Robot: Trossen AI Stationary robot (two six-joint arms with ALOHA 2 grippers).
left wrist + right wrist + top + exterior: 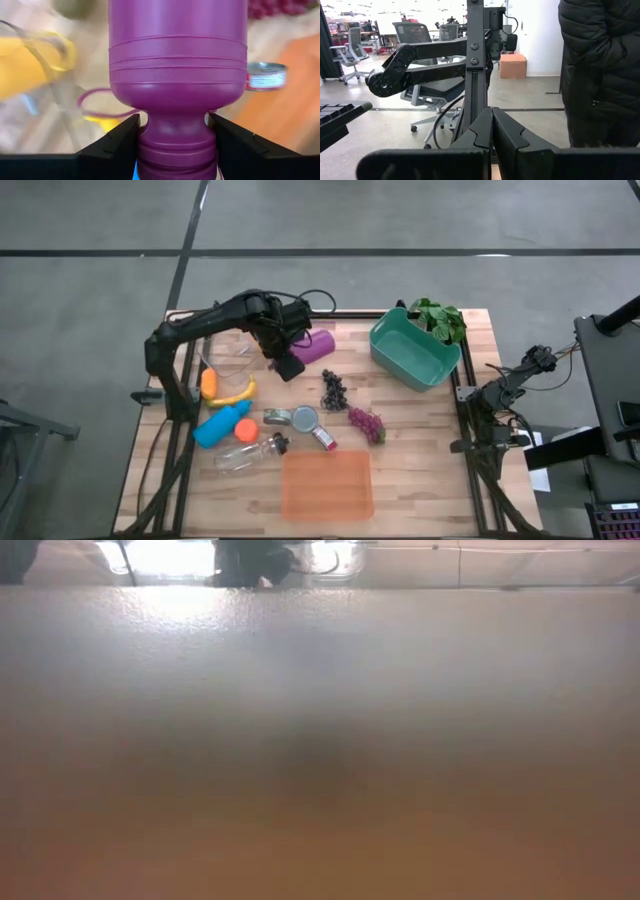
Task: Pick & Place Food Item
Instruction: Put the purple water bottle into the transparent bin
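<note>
Left end effector [172, 137] pinching purple bottle [177, 65] by its neck above desk [420, 450]; right end effector [492, 127] pressed together, parked aside.

wooden table [430, 460] with orange tray [327, 485]

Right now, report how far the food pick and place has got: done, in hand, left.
Done: nothing obvious; the orange tray and teal bin look empty. In hand: the left gripper holds the purple bottle by its neck, near the table's far side. Left: the grapes, dark grapes and banana lie loose on the table. The right gripper waits shut off the right edge.
</note>
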